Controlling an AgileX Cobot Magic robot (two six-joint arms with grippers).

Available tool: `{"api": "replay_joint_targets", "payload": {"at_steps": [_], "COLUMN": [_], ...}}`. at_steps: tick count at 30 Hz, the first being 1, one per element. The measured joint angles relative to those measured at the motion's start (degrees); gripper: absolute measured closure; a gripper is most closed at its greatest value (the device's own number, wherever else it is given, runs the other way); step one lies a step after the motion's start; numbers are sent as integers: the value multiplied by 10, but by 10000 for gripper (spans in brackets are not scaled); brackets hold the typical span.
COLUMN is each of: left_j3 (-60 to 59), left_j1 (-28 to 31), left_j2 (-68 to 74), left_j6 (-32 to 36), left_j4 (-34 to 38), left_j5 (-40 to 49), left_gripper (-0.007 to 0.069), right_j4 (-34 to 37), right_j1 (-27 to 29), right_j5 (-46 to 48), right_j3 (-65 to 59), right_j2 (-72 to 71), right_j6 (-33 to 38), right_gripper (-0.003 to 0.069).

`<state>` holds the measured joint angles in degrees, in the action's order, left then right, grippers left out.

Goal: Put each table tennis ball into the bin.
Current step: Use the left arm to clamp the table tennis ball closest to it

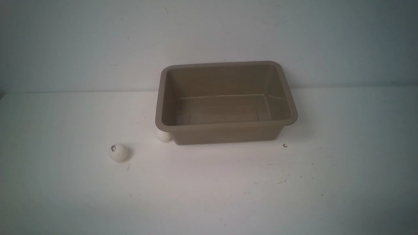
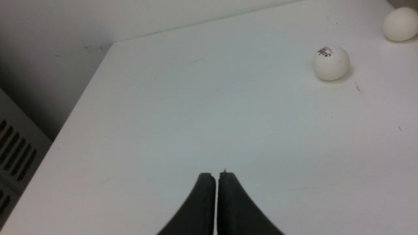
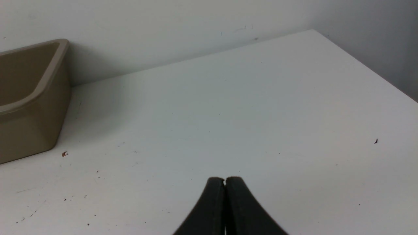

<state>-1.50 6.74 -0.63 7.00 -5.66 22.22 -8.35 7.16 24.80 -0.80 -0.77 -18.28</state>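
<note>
The taupe bin (image 1: 226, 131) stands empty at the back middle of the white table (image 1: 209, 195). One white table tennis ball with a dark printed mark (image 1: 118, 152) lies to the bin's front left. A plain white ball (image 1: 163, 135) rests against the bin's near left corner. In the left wrist view the marked ball (image 2: 330, 62) and the plain ball (image 2: 400, 24) lie far from my left gripper (image 2: 215, 174), which is shut on nothing. My right gripper (image 3: 225, 179) is shut and empty too, with the bin's corner (image 3: 31, 130) well off to its side. Neither arm shows in the front view.
The table's left edge (image 2: 78, 104) drops beside a grey vented panel (image 2: 13, 150). A wall (image 1: 209, 39) rises right behind the bin. The table's right edge (image 3: 365, 65) shows in the right wrist view. Small dark specks (image 1: 285, 146) dot the surface.
</note>
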Motion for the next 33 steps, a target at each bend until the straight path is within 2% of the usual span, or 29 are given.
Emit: {"api": "replay_joint_targets", "payload": {"at_steps": [8, 16, 33], "left_j3": [0, -1, -1], "left_j1": [0, 0, 0], "left_j2": [0, 0, 0], "left_j6": [3, 42, 45], "left_j4": [-24, -132, -141], "left_j5": [0, 0, 0], "left_gripper": [629, 629, 629], "right_j4": [0, 0, 0], "right_j1": [0, 0, 0], "right_j5": [0, 0, 0], "right_j3": [0, 0, 0], "right_j2": [0, 0, 0], "right_j6": [0, 0, 0], "right_gripper": [676, 676, 676]}}
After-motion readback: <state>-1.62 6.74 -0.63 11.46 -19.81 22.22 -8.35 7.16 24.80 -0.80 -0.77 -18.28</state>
